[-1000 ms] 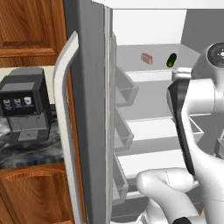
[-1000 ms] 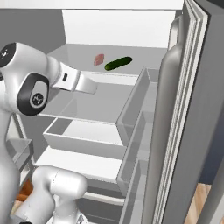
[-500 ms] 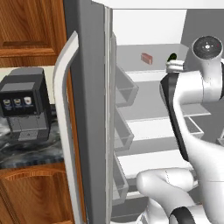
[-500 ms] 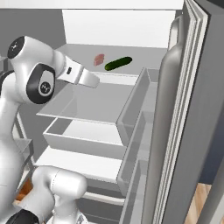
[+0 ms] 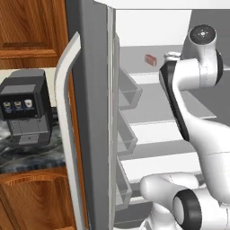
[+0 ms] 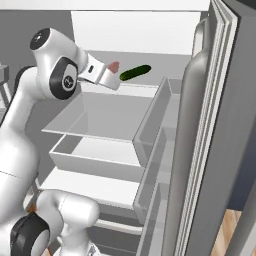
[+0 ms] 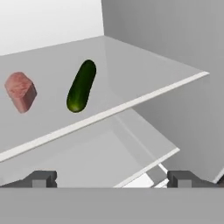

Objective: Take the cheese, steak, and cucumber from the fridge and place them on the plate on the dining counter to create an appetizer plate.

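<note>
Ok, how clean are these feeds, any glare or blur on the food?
Hand view: sharp, with flat even light; the cucumber carries a soft sheen and the steak is crisp. Right base view: clear, but the arm partly covers the steak. Left base view: no glare, and the steak is small but distinct.

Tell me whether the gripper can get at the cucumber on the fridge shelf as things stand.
Probably yes. The gripper is open and faces the cucumber, which lies alone on the top shelf with the steak set apart beside it. Nothing stands between them.
</note>
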